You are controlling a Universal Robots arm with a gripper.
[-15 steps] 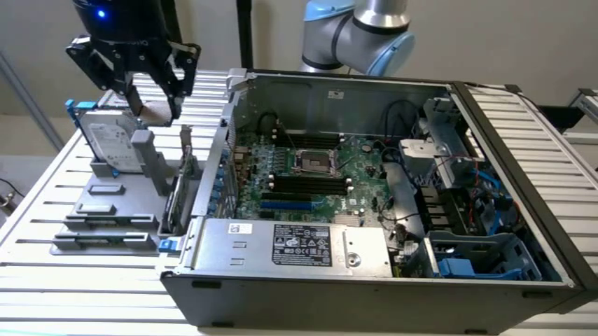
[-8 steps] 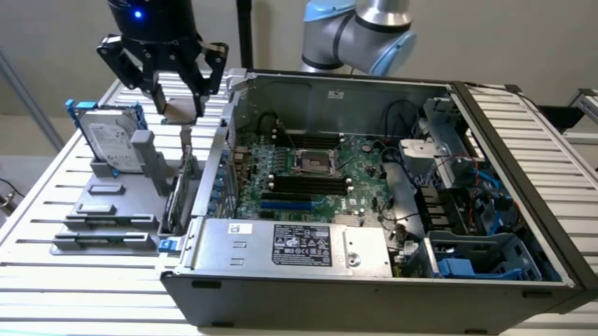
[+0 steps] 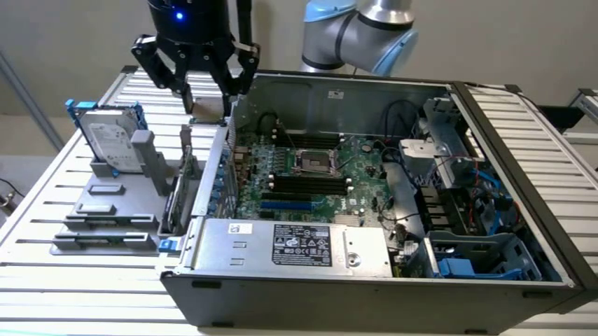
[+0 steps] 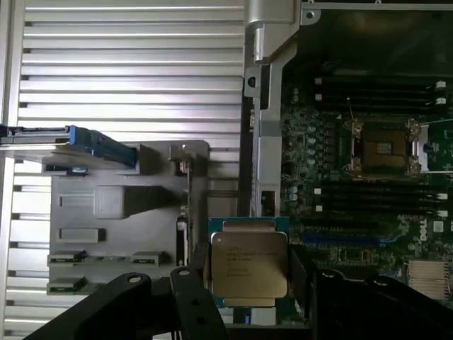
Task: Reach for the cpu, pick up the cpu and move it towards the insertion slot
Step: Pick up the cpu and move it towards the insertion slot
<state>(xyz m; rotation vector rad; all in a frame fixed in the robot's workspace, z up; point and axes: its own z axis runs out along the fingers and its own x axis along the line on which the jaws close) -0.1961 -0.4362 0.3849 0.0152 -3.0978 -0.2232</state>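
Note:
My gripper hangs above the left wall of the open computer case, as the exterior view shows it, and it is shut on the cpu. In the wrist view the cpu is a flat square chip with a silver top and a green rim. It sits between two black fingers, clear of the surfaces beneath it. The insertion slot is a square socket with a shiny metal frame and dark centre on the green motherboard. It lies inside the case, well away from the cpu. The slot also appears in the wrist view.
An upright silver hard drive with blue brackets stands on a grey fixture outside the case, on the exterior view's left. Black memory slots and a long blue slot lie near the socket. A power supply fills the near side. Cables crowd the right.

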